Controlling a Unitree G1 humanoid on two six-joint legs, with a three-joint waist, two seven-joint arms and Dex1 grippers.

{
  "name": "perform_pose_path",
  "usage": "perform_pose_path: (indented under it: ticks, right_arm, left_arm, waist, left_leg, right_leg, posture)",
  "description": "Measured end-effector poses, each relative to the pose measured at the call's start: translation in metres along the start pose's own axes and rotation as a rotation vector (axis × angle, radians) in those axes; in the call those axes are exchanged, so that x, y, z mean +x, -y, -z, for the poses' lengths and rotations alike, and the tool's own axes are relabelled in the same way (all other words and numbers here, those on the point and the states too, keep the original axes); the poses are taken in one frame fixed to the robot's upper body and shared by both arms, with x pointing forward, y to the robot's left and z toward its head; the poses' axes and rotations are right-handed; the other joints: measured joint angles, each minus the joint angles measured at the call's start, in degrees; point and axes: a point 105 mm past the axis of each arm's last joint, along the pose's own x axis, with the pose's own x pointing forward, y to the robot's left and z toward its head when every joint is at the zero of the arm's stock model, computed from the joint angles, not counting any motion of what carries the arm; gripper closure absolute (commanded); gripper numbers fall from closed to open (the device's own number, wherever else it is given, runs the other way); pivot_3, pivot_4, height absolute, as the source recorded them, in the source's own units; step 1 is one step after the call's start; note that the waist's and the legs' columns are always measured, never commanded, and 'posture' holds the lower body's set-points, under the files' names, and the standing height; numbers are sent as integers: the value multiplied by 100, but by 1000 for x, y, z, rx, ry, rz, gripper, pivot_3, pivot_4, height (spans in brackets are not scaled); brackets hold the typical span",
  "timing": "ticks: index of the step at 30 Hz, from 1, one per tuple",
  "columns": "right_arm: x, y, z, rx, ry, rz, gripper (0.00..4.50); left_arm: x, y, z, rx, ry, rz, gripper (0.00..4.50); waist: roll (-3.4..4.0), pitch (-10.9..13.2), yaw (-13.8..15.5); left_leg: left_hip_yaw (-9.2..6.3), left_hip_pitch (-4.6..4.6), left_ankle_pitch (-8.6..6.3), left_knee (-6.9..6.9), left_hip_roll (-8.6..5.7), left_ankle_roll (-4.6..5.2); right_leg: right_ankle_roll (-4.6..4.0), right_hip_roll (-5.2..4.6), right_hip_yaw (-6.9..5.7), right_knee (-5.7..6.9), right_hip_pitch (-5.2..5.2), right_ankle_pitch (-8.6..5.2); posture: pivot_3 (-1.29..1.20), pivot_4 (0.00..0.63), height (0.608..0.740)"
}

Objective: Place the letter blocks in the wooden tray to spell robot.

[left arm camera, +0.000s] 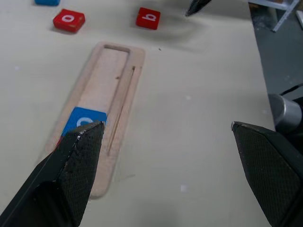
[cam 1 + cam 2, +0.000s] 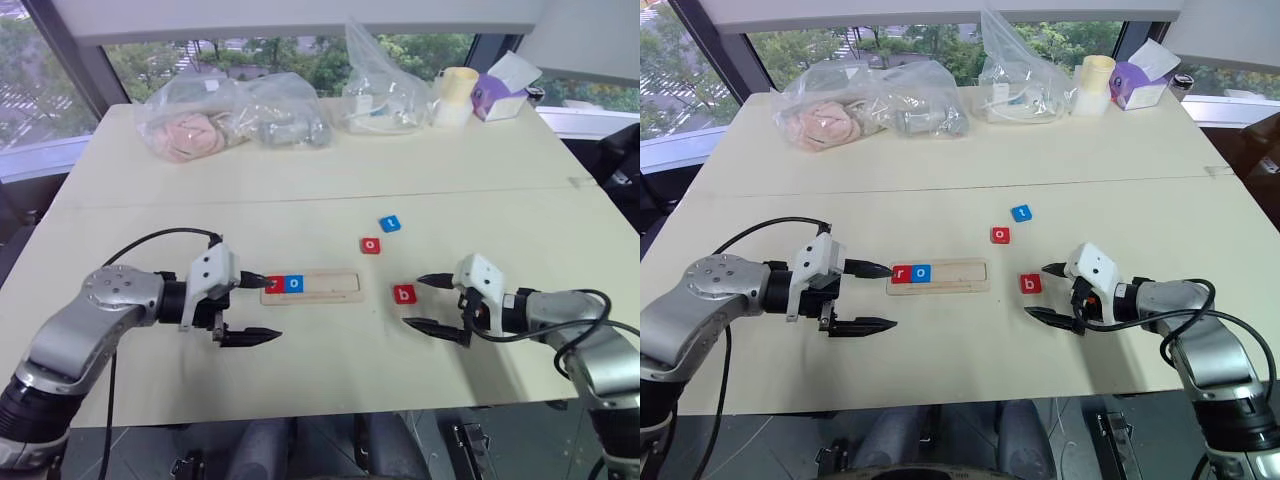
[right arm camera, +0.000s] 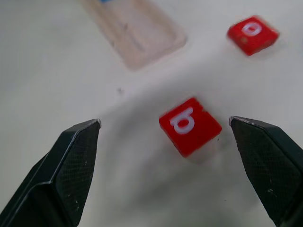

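The wooden tray [image 2: 335,285] lies mid-table with a red tile [image 2: 275,284] and a blue "o" tile [image 2: 294,284] at its left end. Loose on the table to its right are a red "b" block [image 2: 404,294], a red "o" block [image 2: 371,245] and a blue "t" block [image 2: 390,224]. My left gripper [image 2: 270,310] stands open at the tray's left end, its upper finger over the red tile. My right gripper [image 2: 412,300] is open, and the "b" block [image 3: 190,125] lies on the table just ahead, between its fingertips, untouched.
Clear plastic bags [image 2: 230,115] with contents, a pale cup [image 2: 455,95] and a purple tissue box [image 2: 500,92] line the table's far edge. The table's front edge runs just below both grippers. A seam crosses the tabletop behind the tiles.
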Motion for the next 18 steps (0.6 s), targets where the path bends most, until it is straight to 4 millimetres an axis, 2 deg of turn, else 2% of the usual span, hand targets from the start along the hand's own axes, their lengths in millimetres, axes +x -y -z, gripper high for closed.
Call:
perform_pose_path:
  ticks: [8, 11, 16, 18]
  right_arm:
    - [11, 17, 9, -92, -19, -81, 26]
    - [14, 19, 7, -124, -12, -115, 882]
    - [18, 15, 6, -150, 6, -156, 3313]
    - [19, 15, 6, -151, 7, -154, 3363]
  left_arm:
    - [-3, -5, 11, -27, -11, -37, 0]
    - [-5, -9, 16, -17, -19, -54, 0]
    - [-6, -9, 20, -15, -22, -56, 0]
    - [-6, -7, 25, -28, -33, -57, 0]
  waist:
    - [-4, 3, 15]
    - [-4, 3, 8]
    - [-4, 2, 3]
    - [-4, 2, 2]
  left_leg:
    - [8, -1, 0, 9, -1, 0]
    - [9, 0, 0, 10, -1, 0]
    - [11, 3, 0, 14, -1, 0]
    - [13, 6, 0, 16, -1, 0]
  right_leg:
    - [-4, 0, 9, 1, 1, 4]
    - [-3, 1, 10, 2, 1, 6]
    - [-2, 1, 15, 9, 2, 7]
    - [-2, 1, 19, 14, 2, 8]
  posture:
    - [0, 150, 740]
    - [0, 150, 740]
    - [0, 150, 740]
    - [0, 150, 740]
